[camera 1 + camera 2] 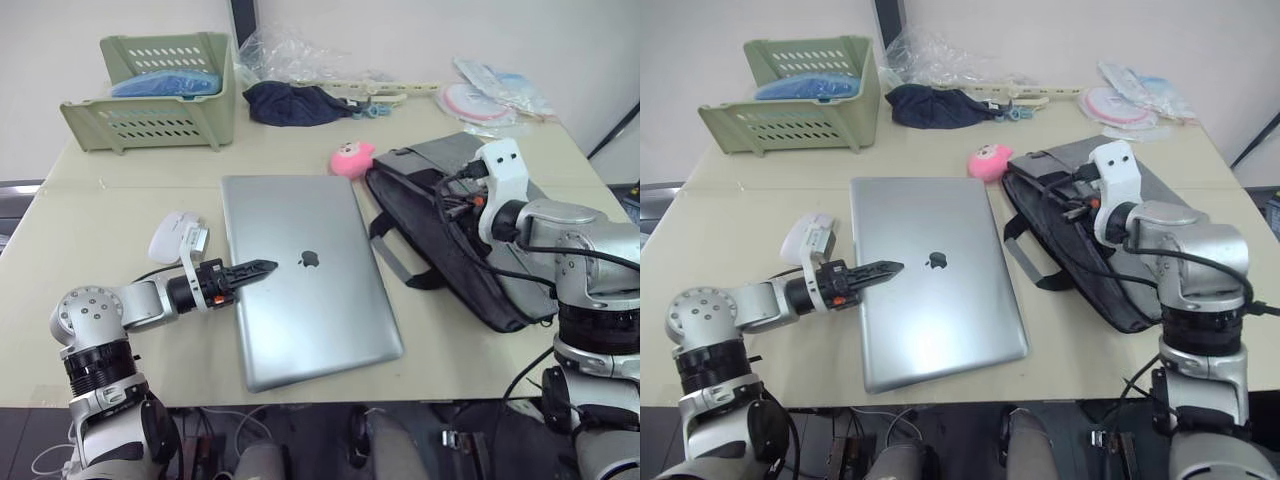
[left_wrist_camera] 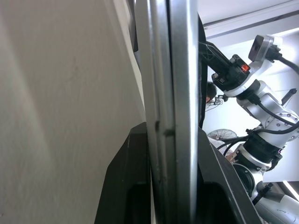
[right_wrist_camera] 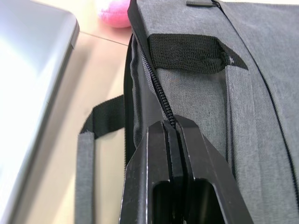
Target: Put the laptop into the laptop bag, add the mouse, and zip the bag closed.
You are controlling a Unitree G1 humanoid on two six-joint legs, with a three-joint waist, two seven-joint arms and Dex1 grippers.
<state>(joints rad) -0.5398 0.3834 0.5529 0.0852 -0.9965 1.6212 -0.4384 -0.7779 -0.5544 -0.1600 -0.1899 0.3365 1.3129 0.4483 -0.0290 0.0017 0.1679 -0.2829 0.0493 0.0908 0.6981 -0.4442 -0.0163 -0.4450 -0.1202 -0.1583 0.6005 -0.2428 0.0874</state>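
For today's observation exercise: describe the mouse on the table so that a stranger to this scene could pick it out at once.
Start at the silver laptop held up by its left edge mid-table. Just off its left edge, on the bare tabletop behind the left gripper, sits the mouse. It is the small smooth white oval, unlike the fluffy pink plush toy beyond the laptop's far corner, beside the grey laptop bag.

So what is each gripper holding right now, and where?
The left gripper clamps the laptop by its left edge. The right gripper is shut on the laptop bag at the zipper edge of its opening.
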